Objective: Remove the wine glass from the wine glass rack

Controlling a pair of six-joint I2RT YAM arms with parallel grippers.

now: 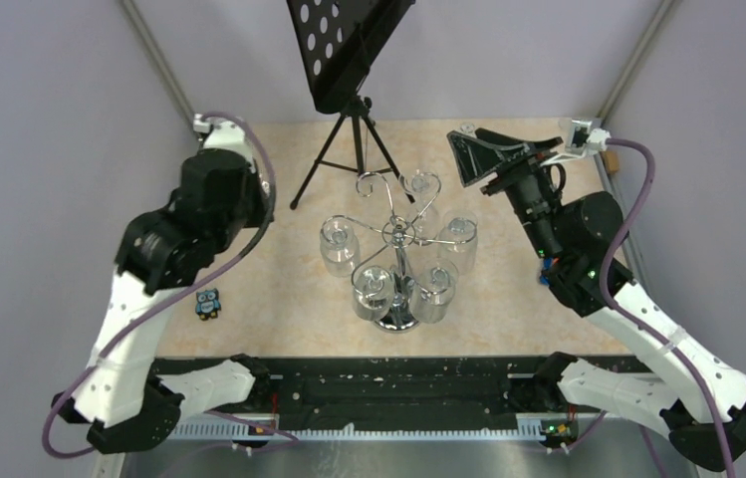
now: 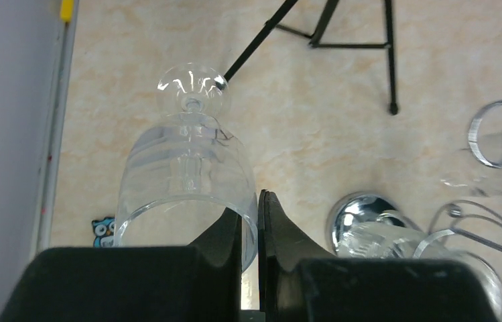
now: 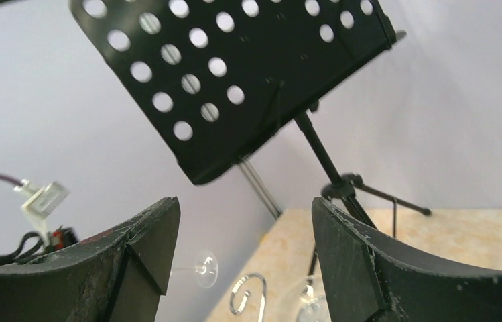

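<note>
A clear wine glass (image 2: 184,168) is held away from the rack, lying nearly level above the table with its foot pointing away toward the tripod. My left gripper (image 2: 251,208) is shut on its rim wall, one finger inside the bowl and one outside. In the top view this gripper (image 1: 249,194) is left of the wine glass rack (image 1: 398,249), a chrome stand with several glasses still hanging on it. My right gripper (image 1: 493,149) is raised behind and right of the rack, open and empty (image 3: 244,208). A glass foot (image 3: 206,268) on a level stem shows between its fingers.
A black music stand (image 1: 344,50) on a tripod (image 1: 349,149) stands behind the rack. An owl sticker (image 1: 208,303) lies on the table under the left arm. The rack's mirrored base (image 2: 358,215) sits just right of the held glass. Grey walls close in both sides.
</note>
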